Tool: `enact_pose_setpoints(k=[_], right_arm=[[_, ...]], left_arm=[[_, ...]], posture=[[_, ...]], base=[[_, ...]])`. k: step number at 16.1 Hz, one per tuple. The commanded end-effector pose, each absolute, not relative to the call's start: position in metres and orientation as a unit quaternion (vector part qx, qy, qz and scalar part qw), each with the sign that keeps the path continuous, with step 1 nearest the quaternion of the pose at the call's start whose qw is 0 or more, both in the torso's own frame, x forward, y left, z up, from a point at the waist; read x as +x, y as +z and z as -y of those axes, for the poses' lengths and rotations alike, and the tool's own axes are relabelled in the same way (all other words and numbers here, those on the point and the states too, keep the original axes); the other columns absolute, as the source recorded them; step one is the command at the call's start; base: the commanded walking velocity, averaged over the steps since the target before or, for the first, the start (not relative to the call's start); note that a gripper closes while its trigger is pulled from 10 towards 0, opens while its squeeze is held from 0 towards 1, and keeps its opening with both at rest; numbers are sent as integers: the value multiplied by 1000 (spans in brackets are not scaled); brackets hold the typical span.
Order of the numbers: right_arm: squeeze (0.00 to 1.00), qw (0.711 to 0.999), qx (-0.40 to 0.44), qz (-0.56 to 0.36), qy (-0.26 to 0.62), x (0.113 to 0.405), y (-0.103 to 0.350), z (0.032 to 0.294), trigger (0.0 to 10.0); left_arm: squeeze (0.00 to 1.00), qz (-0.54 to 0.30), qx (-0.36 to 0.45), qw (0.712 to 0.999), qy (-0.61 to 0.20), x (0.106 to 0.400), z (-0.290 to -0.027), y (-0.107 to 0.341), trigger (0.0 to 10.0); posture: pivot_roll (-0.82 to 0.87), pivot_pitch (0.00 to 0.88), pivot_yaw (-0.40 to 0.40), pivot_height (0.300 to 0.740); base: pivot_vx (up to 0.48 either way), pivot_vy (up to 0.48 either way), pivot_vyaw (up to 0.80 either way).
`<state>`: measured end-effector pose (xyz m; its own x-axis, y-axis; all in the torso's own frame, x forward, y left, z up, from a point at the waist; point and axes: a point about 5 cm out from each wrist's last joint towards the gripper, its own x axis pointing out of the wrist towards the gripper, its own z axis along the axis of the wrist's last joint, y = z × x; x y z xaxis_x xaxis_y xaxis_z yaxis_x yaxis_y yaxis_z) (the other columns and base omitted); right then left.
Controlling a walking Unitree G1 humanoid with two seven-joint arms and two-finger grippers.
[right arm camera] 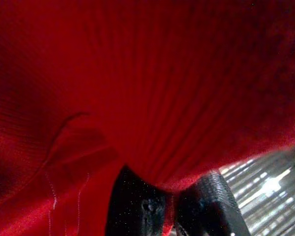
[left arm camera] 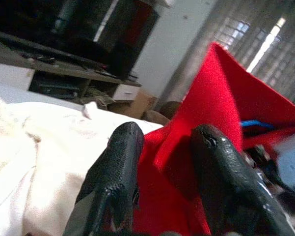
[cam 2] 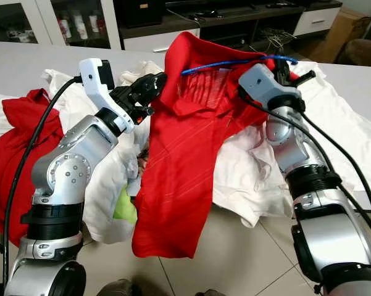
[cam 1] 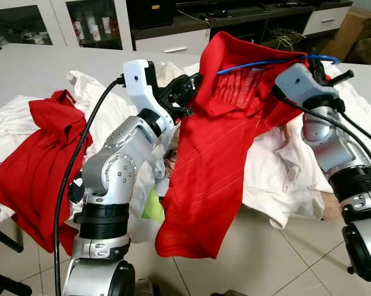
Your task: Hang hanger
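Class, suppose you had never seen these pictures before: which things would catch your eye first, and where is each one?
First, the bright red shirt held up in the middle, a blue hanger threaded through its neck, its tail hanging past the table edge. The left claw is open at its left shoulder; the right claw grips the cloth at the hanger's right end. Behind lie white clothes and another red shirt on the left.

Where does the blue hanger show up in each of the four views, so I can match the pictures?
Left eye view: blue hanger runs across the held-up red shirt's top, upper middle to upper right.
Right eye view: same place, along the shirt's top edge.
Left wrist view: a short blue piece against red cloth, beyond the fingers.
Right wrist view: I cannot make it out; red cloth covers the picture.
Shared landmark: the red shirt.
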<state>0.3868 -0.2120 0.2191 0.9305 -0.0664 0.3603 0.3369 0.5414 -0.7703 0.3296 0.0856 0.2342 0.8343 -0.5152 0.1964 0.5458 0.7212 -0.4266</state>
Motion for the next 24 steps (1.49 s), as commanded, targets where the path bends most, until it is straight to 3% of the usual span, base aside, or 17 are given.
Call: enact_pose_setpoints(k=[1,2,4,12,13,14,18,19,24], right_arm=[[0,873,-441,149,-147,386,226,220,0],[0,874,-439,145,-153,386,225,222,0],[0,877,-432,137,-159,386,222,225,0],[0,882,-419,158,-143,385,223,212,0],[0,884,-416,161,-142,384,223,210,0],[0,885,-412,164,-139,383,222,208,0],[0,888,-408,166,-130,382,221,203,0],[0,888,-407,168,-129,382,221,201,0],[0,888,-409,166,-126,382,220,201,0]], left_arm=[[522,29,-251,926,-281,328,-87,235,10000],[0,33,-257,924,-282,327,-87,237,10000],[0,54,-261,911,-314,321,-85,246,10000],[0,21,-239,920,-310,323,-78,230,10000],[75,19,-230,920,-318,322,-77,229,10000],[1000,23,-234,915,-329,320,-75,230,10000],[1000,12,-233,917,-324,318,-70,226,10000],[0,10,-233,917,-323,319,-70,224,10000],[0,11,-223,918,-327,317,-66,224,10000]], posture=[[104,0,-9,740],[105,0,-9,740],[108,0,-11,740],[102,0,10,740],[109,0,13,740],[111,0,14,740],[121,0,0,740],[122,0,-3,740],[118,0,-16,740]], base=[[0,0,0],[0,0,0],[0,0,0],[0,0,0],[0,0,0],[0,0,0],[0,0,0],[0,0,0],[0,0,0]])
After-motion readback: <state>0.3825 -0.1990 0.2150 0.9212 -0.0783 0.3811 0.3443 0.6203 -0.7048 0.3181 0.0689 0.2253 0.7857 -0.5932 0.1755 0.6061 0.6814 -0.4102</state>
